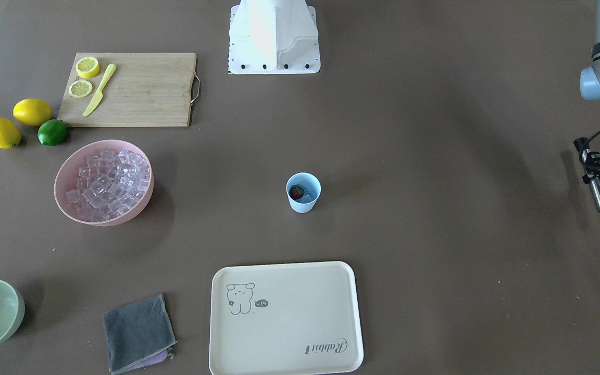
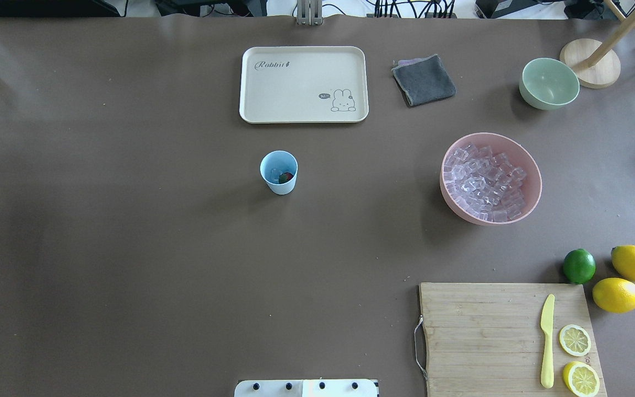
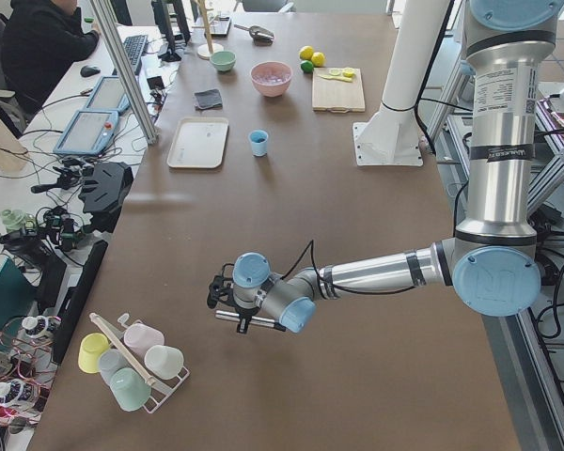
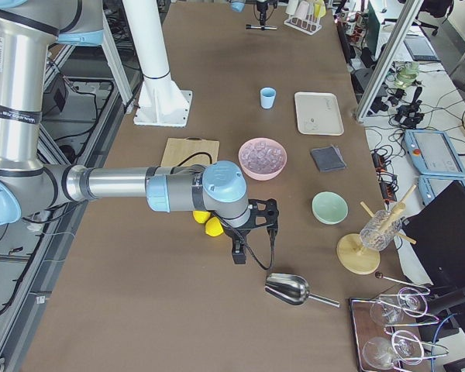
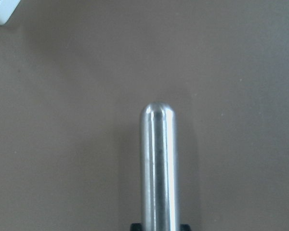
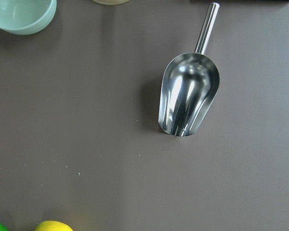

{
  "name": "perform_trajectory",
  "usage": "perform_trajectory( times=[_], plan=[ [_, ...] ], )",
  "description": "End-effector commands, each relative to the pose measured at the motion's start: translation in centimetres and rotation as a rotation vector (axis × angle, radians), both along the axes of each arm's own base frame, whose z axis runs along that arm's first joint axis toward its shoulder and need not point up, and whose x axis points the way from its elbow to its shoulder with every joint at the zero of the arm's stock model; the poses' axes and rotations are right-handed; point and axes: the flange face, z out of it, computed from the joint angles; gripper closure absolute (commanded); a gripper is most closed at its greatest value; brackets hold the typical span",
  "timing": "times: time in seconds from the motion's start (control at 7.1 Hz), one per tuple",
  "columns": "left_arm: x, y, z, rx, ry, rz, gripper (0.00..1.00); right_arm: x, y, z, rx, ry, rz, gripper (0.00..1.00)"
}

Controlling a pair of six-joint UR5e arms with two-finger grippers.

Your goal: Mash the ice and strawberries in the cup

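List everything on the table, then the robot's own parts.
cup: one, pale blue, table centre
strawberry: one, red, in cup
ice: many, clear, in pink bowl
pink bowl: one, by cutting board
green bowl: one, pale, table edge
tray: one, cream, beyond cup
cloth: one, grey, beside tray
cutting board: one, wooden, near robot base
knife: one, yellow, on board
lemon slices: two, yellow, on board
lemons: two, yellow, beside board
lime: one, green, by lemons
scoop: one, steel, below right wrist
left gripper: fingers shut on steel rod
right gripper: black, fingers open

Left gripper [image 1: 593, 167] clamps a metal rod [image 5: 157, 163] — right gripper [image 4: 239, 249] points down, arm outstretched.
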Motion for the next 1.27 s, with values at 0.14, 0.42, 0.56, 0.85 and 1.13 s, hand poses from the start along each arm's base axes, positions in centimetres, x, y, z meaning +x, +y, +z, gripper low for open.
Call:
perform_trajectory(
  times=[0.14, 0.42, 0.56, 0.85, 1.13],
  plan=[
    [-1.0, -5.9, -18.0, 0.278, 0.040, -0.252, 0.72, 0.1, 0.2, -0.2, 0.002, 0.000, 0.002, 0.00],
    [3.4, -5.6, -26.6, 0.383, 0.092, -0.355, 0.71, 0.1, 0.2, -0.3, 0.003, 0.000, 0.002, 0.00],
    [9.2, -6.0, -30.3, 0.385, 0.140, -0.444, 0.71, 0.1, 0.1, -0.3, 0.003, -0.001, 0.002, 0.00],
    [21.6, -4.8, -39.1, 0.404, 0.145, -0.615, 0.72, 0.1, 0.1, -0.3, 0.003, 0.000, 0.002, 0.00],
    [31.0, -1.9, -50.0, 0.401, 0.009, -0.748, 0.72, 0.1, 0.2, -0.2, 0.000, -0.001, 0.002, 0.00]
  ],
)
